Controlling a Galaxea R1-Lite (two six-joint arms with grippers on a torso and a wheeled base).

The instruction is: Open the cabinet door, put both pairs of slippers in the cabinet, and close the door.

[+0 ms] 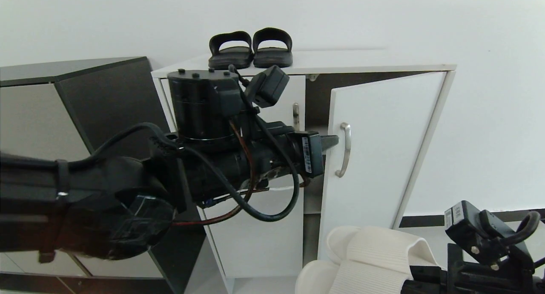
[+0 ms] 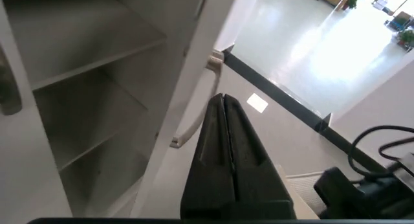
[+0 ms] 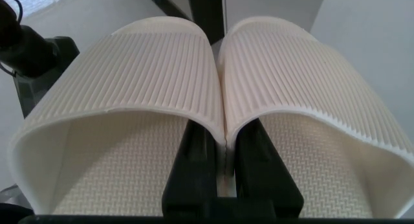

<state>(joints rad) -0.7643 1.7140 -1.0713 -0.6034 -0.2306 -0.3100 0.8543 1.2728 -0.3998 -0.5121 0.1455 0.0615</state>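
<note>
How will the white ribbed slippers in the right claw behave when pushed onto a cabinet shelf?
The pair of white ribbed foam-like slippers looks light: the right claw holds both by their inner edges alone. Their arched straps probably flex if pressed. The dimpled footbeds suggest grip, not sliding.

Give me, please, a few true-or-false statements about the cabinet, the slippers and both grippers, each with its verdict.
1. The black slippers sit on top of the cabinet. True.
2. The cabinet's right door is fully closed. False: it stands partly open.
3. The right gripper holds the white slippers together. True.
4. The left gripper is clamped around the door handle. False: it is shut next to the handle and grips nothing.
</note>
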